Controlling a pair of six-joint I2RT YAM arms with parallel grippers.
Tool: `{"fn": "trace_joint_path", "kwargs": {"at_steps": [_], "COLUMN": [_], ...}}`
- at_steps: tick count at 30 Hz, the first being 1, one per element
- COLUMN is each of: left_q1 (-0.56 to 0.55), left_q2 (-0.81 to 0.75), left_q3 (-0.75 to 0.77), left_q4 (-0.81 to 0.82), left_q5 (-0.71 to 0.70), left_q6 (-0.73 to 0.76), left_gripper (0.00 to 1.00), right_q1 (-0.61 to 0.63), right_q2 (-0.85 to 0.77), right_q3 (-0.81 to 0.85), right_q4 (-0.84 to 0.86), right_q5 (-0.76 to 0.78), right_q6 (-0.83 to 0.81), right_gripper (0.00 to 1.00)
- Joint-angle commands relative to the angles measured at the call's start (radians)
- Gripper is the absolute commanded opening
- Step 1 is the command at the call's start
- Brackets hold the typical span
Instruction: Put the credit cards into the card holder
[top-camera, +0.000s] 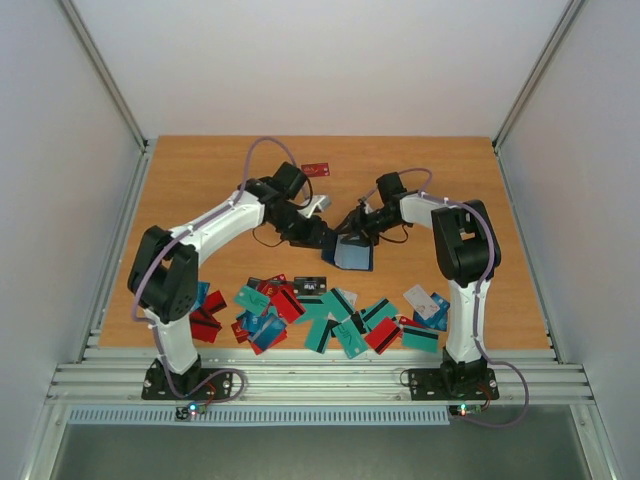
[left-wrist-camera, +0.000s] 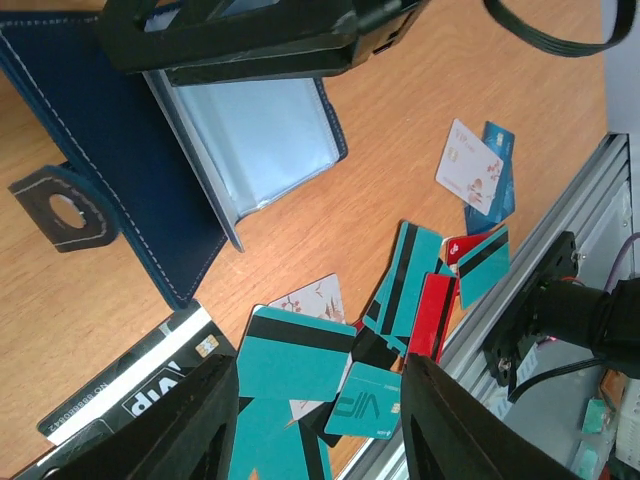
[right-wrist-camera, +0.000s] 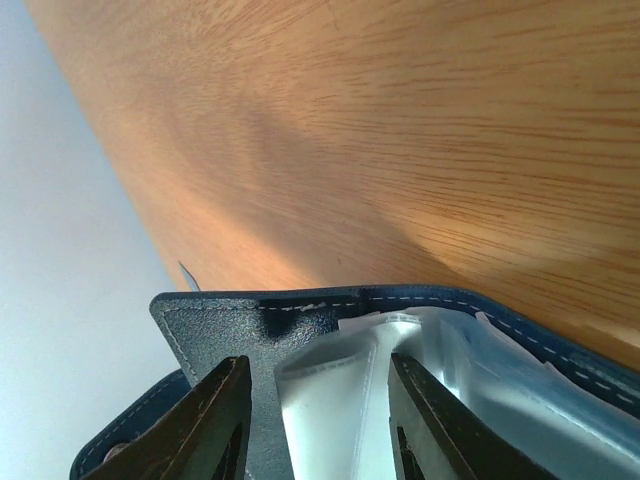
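Right gripper (right-wrist-camera: 310, 420) is part open around the open holder's sleeves mid-desk; left gripper (left-wrist-camera: 318, 420) hovers released, empty. Cards (top-camera: 330, 315) lie along the near edge. Next, probably: pick one up.

"VIP" in white, upside down, on black-and-white card (left-wrist-camera: 130, 385) at lower left of left wrist view; row of small digits along its white band (too small to read reliably). "VIP" in darker teal on teal card (left-wrist-camera: 362, 402) between left fingers. Prints on other cards and top view cards illegible.
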Motion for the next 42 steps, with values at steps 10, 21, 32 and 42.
{"fn": "trace_joint_path", "kwargs": {"at_steps": [10,21,32,42], "left_q1": [0.003,0.006,0.008,0.008], "left_q2": [-0.174,-0.332,-0.453,-0.557], "left_q3": [-0.077,-0.231,-0.358,-0.439], "left_q4": [0.022,0.046,-0.062,-0.142], "left_q5": [-0.225,-0.287,-0.463,-0.516], "left_q6": [0.021,0.015,-0.098,-0.217], "left_gripper": [0.47,0.49,0.53,0.66], "right_q1": [0.003,0.003,0.004,0.004], "right_q2": [-0.029,-0.058,-0.120,-0.193], "right_q3": [0.096,0.119,0.082,0.097], "right_q4": [-0.167,-0.197,-0.191,-0.301], "right_q5": [0.053,0.022,0.065,0.142], "right_q6": [-0.096,-0.084,-0.040,-0.127], "right_gripper": [0.40,0.40,0.43,0.63]}}
